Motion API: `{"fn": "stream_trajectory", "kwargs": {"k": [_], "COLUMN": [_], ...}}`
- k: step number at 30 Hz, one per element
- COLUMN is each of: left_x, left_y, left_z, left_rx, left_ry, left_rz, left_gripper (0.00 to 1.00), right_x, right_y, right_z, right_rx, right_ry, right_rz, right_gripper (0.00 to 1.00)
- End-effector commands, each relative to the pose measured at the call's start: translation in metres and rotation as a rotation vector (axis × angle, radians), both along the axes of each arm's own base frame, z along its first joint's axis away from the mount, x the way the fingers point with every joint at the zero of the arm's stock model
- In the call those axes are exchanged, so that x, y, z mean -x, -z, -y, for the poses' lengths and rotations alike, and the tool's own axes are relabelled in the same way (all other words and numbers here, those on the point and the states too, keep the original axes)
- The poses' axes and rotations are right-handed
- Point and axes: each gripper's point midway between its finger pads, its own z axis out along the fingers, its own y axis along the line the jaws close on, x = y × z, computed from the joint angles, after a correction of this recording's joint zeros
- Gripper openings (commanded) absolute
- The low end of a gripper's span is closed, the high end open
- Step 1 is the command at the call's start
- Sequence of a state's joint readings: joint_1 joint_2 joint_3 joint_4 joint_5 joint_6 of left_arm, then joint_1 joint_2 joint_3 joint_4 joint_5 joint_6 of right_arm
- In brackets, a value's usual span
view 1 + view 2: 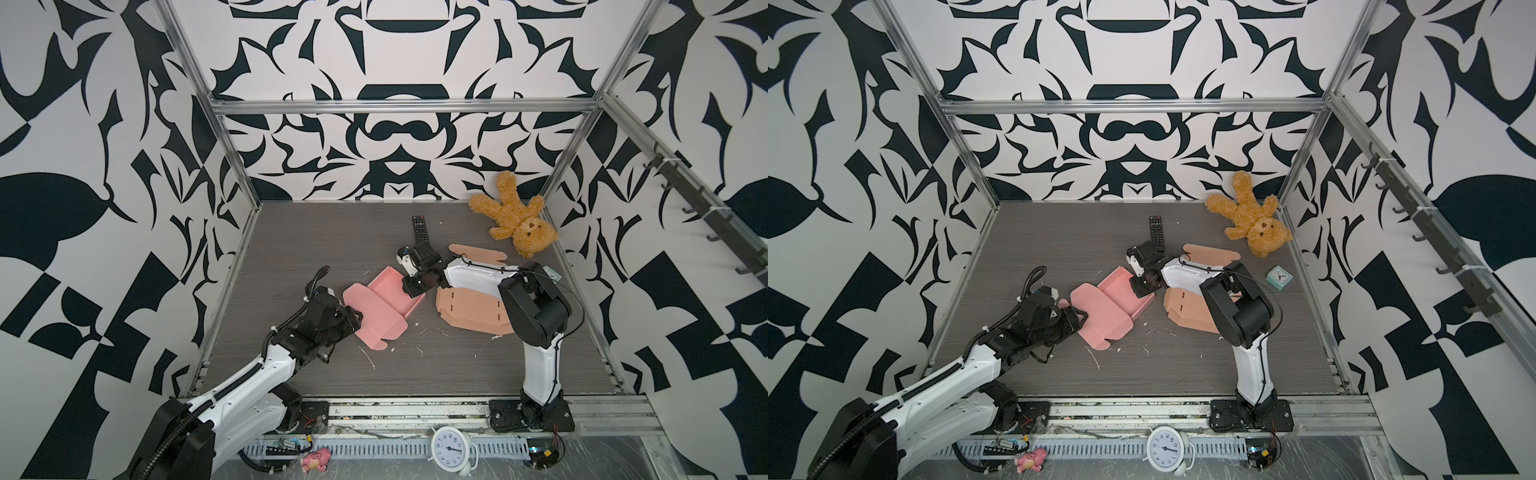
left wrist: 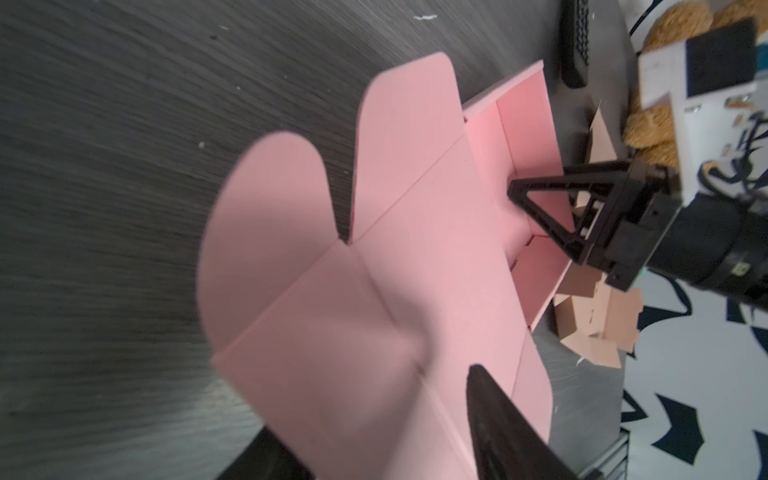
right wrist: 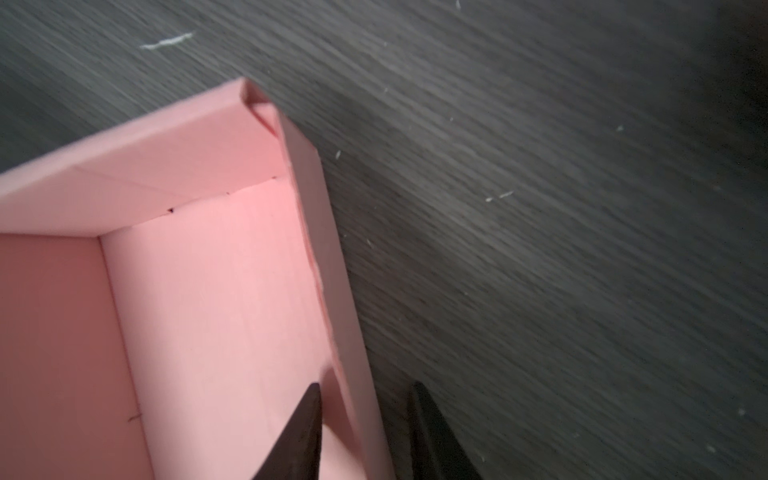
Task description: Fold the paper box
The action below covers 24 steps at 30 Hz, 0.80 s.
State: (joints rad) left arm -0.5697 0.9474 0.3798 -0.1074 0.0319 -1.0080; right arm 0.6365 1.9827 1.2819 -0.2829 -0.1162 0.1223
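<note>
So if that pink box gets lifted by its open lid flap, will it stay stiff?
Probably floppy: the pink box is thin creased card, so its lid flap would likely hinge. It looks light and may slide on the table unless the right fingers steady its wall.

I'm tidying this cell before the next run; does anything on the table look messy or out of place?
Yes: white scraps litter the table in front of the pink box. The teddy bear sprawls upside down in the far right corner, unrelated to folding.
</note>
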Motion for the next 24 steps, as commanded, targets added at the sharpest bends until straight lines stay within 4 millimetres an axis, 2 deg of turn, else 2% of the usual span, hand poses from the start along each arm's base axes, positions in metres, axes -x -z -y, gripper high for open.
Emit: {"fn": "stream_trajectory", "kwargs": {"k": [1,10,24], "left_x": [-0.001,0.001,0.003], "left_y": [-0.003,-0.005,-0.007], "left_z": [0.003,0.001,-0.005], "left_rx": [0.082,0.102,0.100], "left_ry": [-0.047,-0.068,-0.087], "left_rz": [-0.006,-0.004,0.017], "left_gripper": [0.50,0.30,0.21], "right_x": [0.003,0.006,0.023], "right_y": [-0.011,-0.018,-0.049], "right_z": [0.004,0.001,0.010], "right_rx": [-0.016,-0.053,-0.109], "right_ry": [0.023,0.028,0.047], "right_rz": [0.002,0.001,0.043], "right_gripper": [0.36,0.36,0.46]}}
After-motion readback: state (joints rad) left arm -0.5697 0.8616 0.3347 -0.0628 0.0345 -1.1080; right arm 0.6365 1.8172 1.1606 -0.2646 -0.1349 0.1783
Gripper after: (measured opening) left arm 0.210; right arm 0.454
